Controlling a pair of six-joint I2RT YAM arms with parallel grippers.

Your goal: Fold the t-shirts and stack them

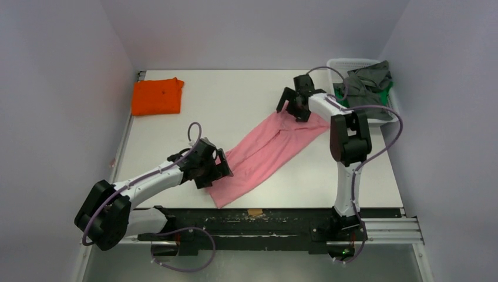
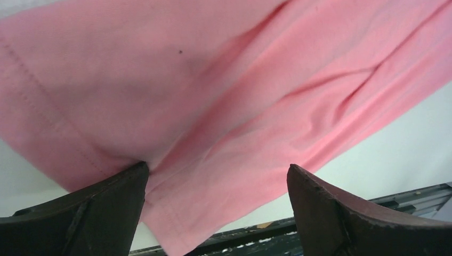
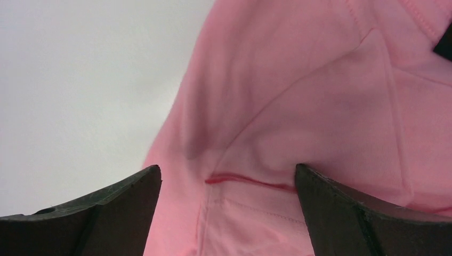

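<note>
One orange t-shirt is sitting folded far left on the counter; pink t-shirt is lying mid-counter, left end effector and right end effector gaping over its ends; basket is holding the rest

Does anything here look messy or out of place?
The pink shirt lies slantwise across the table, creased into a narrow strip. A grey shirt and a green shirt lie loosely in the basket. The orange shirt is neatly folded.
</note>
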